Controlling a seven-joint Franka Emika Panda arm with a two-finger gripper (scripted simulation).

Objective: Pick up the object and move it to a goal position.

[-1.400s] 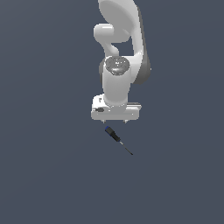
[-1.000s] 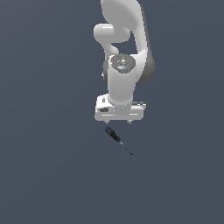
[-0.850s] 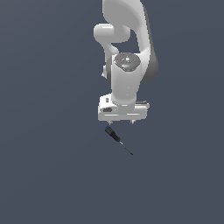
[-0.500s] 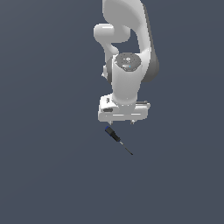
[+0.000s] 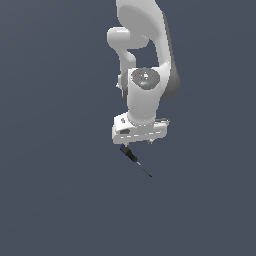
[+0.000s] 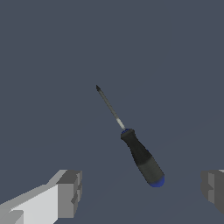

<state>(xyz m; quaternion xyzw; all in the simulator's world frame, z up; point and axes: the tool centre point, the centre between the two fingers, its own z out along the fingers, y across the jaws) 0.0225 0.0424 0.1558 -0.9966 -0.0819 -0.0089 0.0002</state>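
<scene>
Our gripper (image 6: 140, 188) hangs wide open, holding nothing, above the tool (image 6: 142, 157) lying on the surface (image 5: 60, 190) (handle between the fingers); we judge descent and closing come next

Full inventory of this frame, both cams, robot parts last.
screwdriver: 1, black handle with blue end cap, thin dark shaft; lies on the floor under the gripper, between the open jaws in the wrist view, touched by neither.
floor: 1, plain dark grey-blue, fills both views.
arm: 1, white, coming down from the top of the exterior view.
gripper: 1, white body with grey fingertips, jaws spread wide, holding nothing, above the screwdriver's handle end.
</scene>
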